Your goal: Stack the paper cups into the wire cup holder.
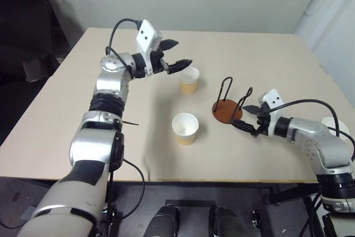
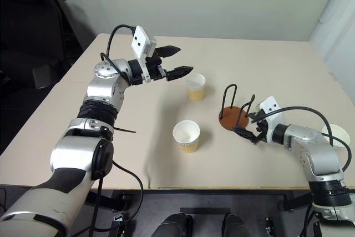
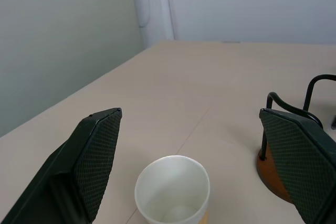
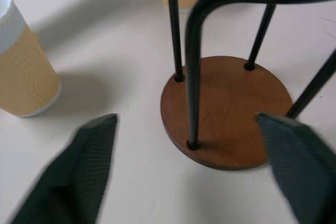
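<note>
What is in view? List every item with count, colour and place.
paper cups: two, tan with white insides, upright mid-table, one farther, one nearer; a third white rim shows past the right arm
wire cup holder: one, reddish-brown base, black wires, empty, right of the cups
table: one, beige
chair: one, dark, beyond the table's left side
left gripper: black, open, above the farther cup
right gripper: black, open, beside the holder's base

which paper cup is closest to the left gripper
The far paper cup, standing just below the open left gripper. The other paper cup stands nearer the table's front edge, well away.
</note>
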Available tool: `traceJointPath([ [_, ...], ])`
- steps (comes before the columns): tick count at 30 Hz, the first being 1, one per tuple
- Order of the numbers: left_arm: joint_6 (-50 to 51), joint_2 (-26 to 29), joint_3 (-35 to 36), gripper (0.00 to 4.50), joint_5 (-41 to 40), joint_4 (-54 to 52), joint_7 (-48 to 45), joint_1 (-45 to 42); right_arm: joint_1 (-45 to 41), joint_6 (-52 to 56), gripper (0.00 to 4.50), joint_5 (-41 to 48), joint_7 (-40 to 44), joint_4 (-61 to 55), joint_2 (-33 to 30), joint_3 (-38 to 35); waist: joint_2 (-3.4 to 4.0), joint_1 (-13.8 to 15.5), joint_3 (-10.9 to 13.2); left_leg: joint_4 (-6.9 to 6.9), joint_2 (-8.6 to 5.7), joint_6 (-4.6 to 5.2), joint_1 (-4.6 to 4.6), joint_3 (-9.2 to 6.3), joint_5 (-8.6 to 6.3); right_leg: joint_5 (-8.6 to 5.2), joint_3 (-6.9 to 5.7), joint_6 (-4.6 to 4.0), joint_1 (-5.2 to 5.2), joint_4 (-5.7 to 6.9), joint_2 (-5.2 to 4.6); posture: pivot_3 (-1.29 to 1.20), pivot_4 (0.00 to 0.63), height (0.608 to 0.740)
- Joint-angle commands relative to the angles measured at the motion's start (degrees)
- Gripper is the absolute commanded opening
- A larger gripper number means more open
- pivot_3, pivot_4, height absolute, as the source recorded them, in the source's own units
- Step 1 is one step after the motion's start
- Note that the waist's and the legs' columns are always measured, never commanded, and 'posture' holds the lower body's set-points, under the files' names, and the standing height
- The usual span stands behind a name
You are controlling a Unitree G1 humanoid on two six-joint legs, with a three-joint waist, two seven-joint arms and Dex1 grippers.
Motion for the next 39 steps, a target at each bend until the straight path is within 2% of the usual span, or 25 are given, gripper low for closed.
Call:
traceJointPath([
  [1, -0.3, 1.0, 0.0, 4.50, 0.0, -0.1, -2.0, -2.4, -1.1, -1.0, 4.25, 0.2, -0.3, -1.2, -1.7, -3.2, 0.00, 0.0, 0.0, 0.00, 0.00, 0.00, 0.00, 0.00, 0.00, 0.00, 0.00, 0.00, 0.00, 0.00, 0.00, 0.00, 0.150, 0.740],
  [15, 1.8, 1.9, 0.0, 4.50, -1.0, 2.1, -10.6, -4.3, 1.6, 2.7, 4.25, 4.9, 1.1, -9.9, -10.3, -12.7, 0.00, 0.1, 0.0, 0.00, 0.00, -0.01, -0.07, 0.01, -0.03, -0.01, 0.01, 0.01, -0.02, -0.05, 0.00, 0.00, 0.150, 0.740],
  [19, -0.2, 2.0, -0.3, 4.50, 0.1, 3.1, -9.8, -4.8, 1.3, 3.2, 4.25, 5.7, 0.4, -10.8, -10.9, -13.9, 0.00, 0.1, 0.0, 0.02, 0.00, 0.00, -0.10, 0.01, -0.02, -0.01, 0.01, 0.06, -0.03, -0.06, 0.00, 0.00, 0.150, 0.740],
  [23, -4.3, 2.2, -1.0, 4.50, 2.6, 5.2, -5.9, -6.3, -1.0, 3.4, 4.25, 6.6, -0.4, -10.9, -10.8, -14.3, 0.00, 0.0, 0.0, 0.07, 0.00, 0.04, -0.11, 0.03, -0.01, -0.01, 0.02, 0.10, -0.04, -0.05, 0.00, 0.00, 0.150, 0.740],
  [29, -11.1, 3.0, -3.3, 4.50, 7.7, 7.7, -0.6, -7.8, -12.1, 7.7, 4.25, 13.0, 0.3, -14.9, -11.4, -13.1, 0.01, -0.2, 0.0, 0.07, -0.03, 0.28, -0.24, 0.12, 0.07, 0.03, 0.09, 0.16, -0.19, -0.07, 0.01, 0.00, 0.150, 0.740],
  [34, -15.1, 4.0, -6.8, 4.50, 12.1, 8.8, -0.1, -7.3, -14.5, 8.3, 4.25, 14.8, 1.5, -16.5, -12.2, -11.1, 0.01, -0.1, 0.0, 0.09, -0.01, 0.28, -0.26, 0.07, 0.07, -0.02, 0.04, 0.12, -0.17, -0.09, 0.01, 0.00, 0.150, 0.740],
  [39, -17.3, 5.0, -9.6, 4.50, 15.3, 9.7, -1.9, -7.8, -15.4, 8.0, 4.25, 15.3, 3.9, -16.5, -13.7, -9.7, 0.01, 0.0, 0.0, 0.31, -0.03, 0.25, -0.69, 0.07, 0.09, 0.06, 0.02, 0.22, -0.46, -0.06, -0.04, 0.00, 0.150, 0.740],
])
